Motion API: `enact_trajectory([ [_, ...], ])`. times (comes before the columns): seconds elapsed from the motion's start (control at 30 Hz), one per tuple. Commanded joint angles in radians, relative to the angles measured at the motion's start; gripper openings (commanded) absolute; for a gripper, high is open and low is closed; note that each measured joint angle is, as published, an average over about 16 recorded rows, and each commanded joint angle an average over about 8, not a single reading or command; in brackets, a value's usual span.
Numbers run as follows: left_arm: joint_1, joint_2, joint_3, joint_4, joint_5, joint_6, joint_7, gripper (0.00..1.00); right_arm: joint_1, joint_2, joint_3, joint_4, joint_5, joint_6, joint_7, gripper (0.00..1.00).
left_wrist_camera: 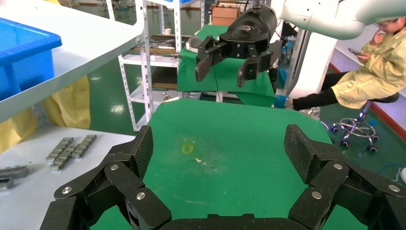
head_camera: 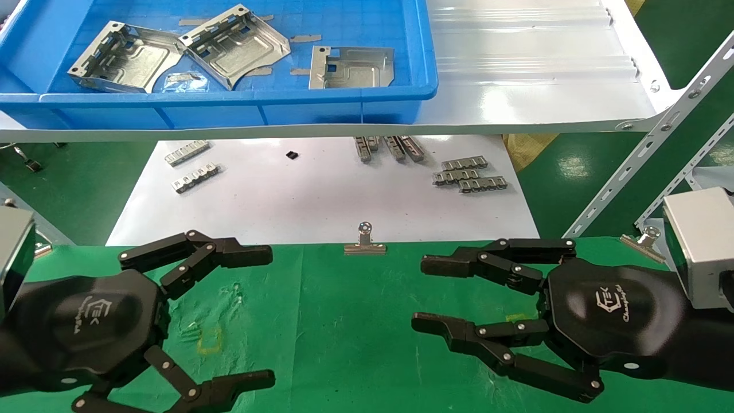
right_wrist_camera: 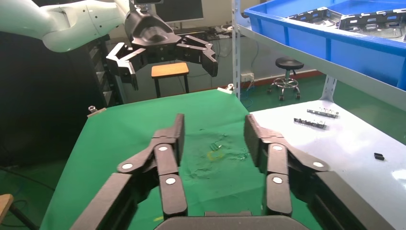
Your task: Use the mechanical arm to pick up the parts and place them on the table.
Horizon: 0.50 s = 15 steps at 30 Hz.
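Three silvery sheet-metal parts (head_camera: 123, 57) (head_camera: 235, 46) (head_camera: 352, 67) lie in a blue tray (head_camera: 229, 109) on the raised white shelf at the back. My left gripper (head_camera: 266, 316) is open and empty, high over the green table (head_camera: 344, 321) at the near left. My right gripper (head_camera: 420, 293) is open and empty over the table at the near right. The two grippers face each other. The left wrist view shows its own open jaws (left_wrist_camera: 220, 148) over bare green cloth, and the right wrist view the same (right_wrist_camera: 214, 132).
Small grey toothed strips (head_camera: 470, 175) (head_camera: 192, 169) lie on a white sheet (head_camera: 321, 201) under the shelf (head_camera: 533, 97). Binder clips (head_camera: 364, 241) (head_camera: 645, 241) hold the table's far edge. A slotted metal brace (head_camera: 648, 149) slants at the right. A seated person (left_wrist_camera: 378, 72) is beyond the table.
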Motion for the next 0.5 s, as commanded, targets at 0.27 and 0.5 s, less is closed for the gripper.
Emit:
enact_trajectory([
  [0.27, 0.000, 0.000, 0.000, 0.000, 0.000, 0.000, 0.000, 1.00, 0.000, 0.000, 0.000, 0.000, 0.000, 0.000, 0.000, 0.00],
  [0.5, 0.000, 0.000, 0.000, 0.000, 0.000, 0.000, 0.000, 1.00, 0.000, 0.000, 0.000, 0.000, 0.000, 0.000, 0.000, 0.00],
])
